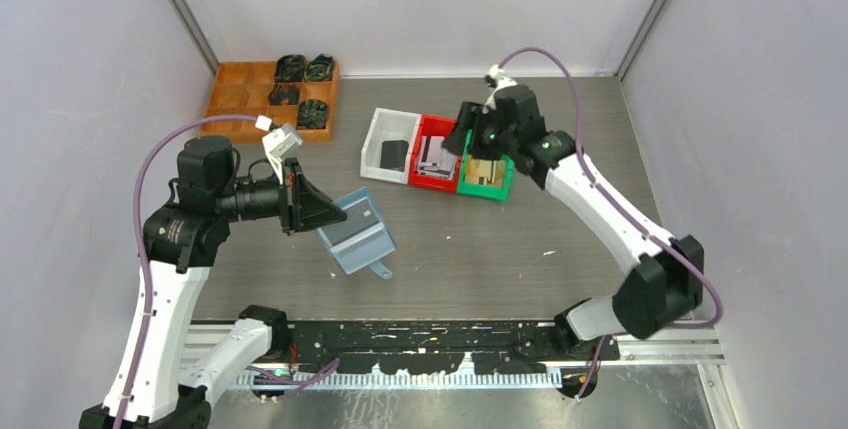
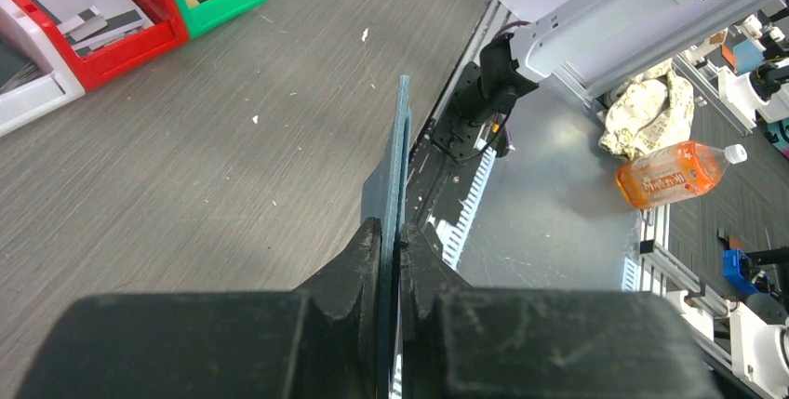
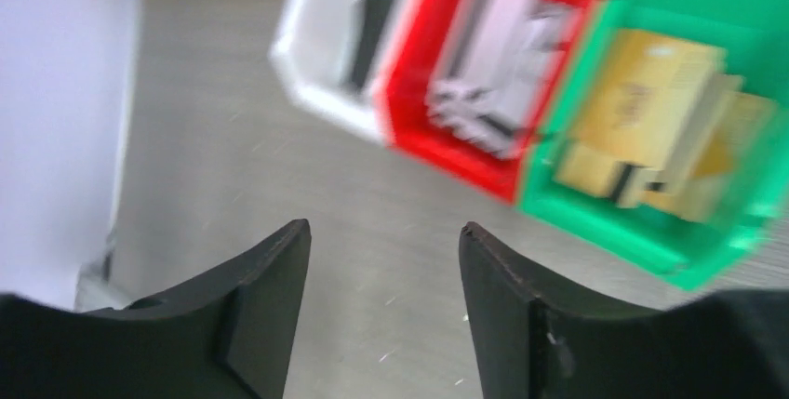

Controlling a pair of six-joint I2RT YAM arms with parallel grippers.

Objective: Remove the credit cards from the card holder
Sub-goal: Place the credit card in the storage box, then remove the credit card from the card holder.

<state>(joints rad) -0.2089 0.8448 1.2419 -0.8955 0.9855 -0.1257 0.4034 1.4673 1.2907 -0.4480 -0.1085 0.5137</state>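
Jutting past the fingertips (image 2: 370, 236), the card holder (image 1: 358, 234) is pinched by the left gripper (image 2: 391, 232), while the right gripper (image 3: 383, 232) is held spread, credit cards (image 3: 651, 92) seen beyond it.

Left wrist view: we see card holder (image 2: 402, 162) only edge-on, pinched in left gripper (image 2: 391, 232); its faces hidden, so we cannot tell whether anything sits inside. Ahead-left of that gripper, red bin (image 2: 130, 46) cut off by picture edge. Ahead-right of right gripper (image 3: 383, 232), green bin (image 3: 693, 273) and gold credit cards (image 3: 651, 83) blurred; we cannot read marks or count them.
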